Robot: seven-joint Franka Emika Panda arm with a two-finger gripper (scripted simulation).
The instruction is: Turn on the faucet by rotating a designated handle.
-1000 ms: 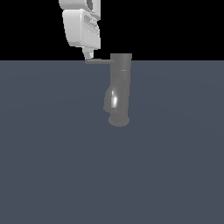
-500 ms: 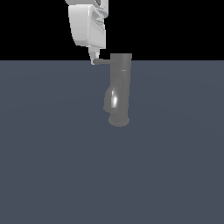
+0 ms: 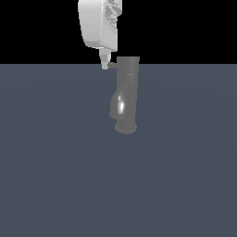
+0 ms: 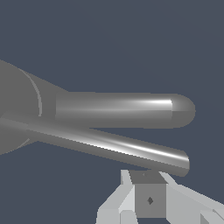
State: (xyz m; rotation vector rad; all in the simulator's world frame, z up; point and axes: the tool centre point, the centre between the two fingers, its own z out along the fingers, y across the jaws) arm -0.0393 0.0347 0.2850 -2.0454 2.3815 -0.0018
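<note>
The faucet (image 3: 126,95) is a grey glossy upright cylinder with a flared base, standing mid-scene in the exterior view. Its thin handle (image 3: 111,66) sticks out a short way from the top towards the exterior view's left. My gripper (image 3: 105,64) hangs from above with its fingertips against the handle's outer end. In the wrist view the rod-like handle (image 4: 109,146) runs just past the gripper (image 4: 146,177), whose fingers look closed together and hold nothing. The rounded spout (image 4: 127,109) lies beyond the handle.
The faucet stands on a flat grey-blue surface (image 3: 55,176) that fills the lower part of the exterior view. The background above it is black. Nothing else shows.
My gripper has moved towards the exterior view's right, pushing the handle's end. The handle has swung round and now looks much shorter from the exterior view.
</note>
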